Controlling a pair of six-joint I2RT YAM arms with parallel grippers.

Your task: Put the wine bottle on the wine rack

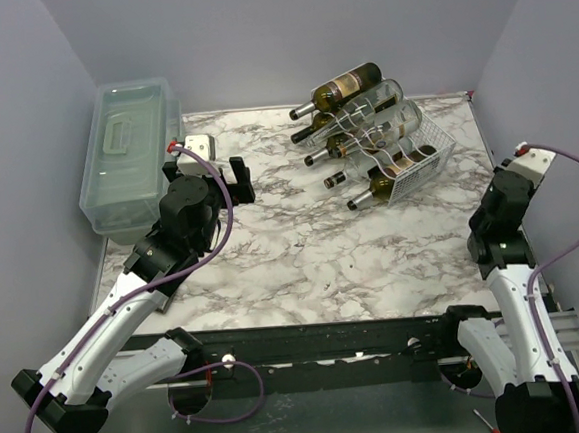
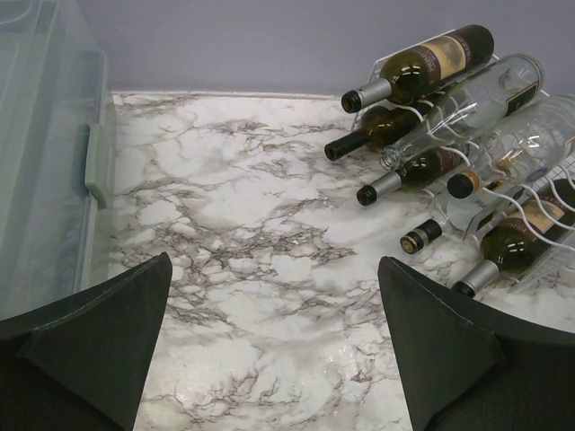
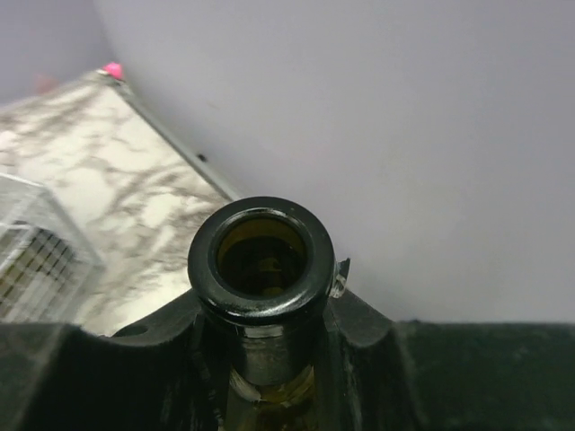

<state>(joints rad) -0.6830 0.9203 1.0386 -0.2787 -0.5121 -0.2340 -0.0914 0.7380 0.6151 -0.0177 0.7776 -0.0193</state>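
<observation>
The white wire wine rack [image 1: 411, 162] stands at the far right of the marble table and holds several bottles lying with necks toward the left; it also shows in the left wrist view [image 2: 503, 202] and at the left edge of the right wrist view [image 3: 31, 256]. My right gripper [image 3: 265, 310] is shut on the neck of a dark wine bottle [image 3: 261, 256], whose open mouth faces the camera. In the top view the right gripper [image 1: 499, 200] sits at the table's right edge and the bottle is hidden. My left gripper [image 2: 274, 314] is open and empty above the table [image 1: 224, 176].
A translucent lidded plastic bin [image 1: 129, 154] stands at the far left, close beside the left gripper, and shows in the left wrist view [image 2: 45, 153]. Grey walls enclose the table. A pink marker [image 3: 112, 69] sits at the far right corner.
</observation>
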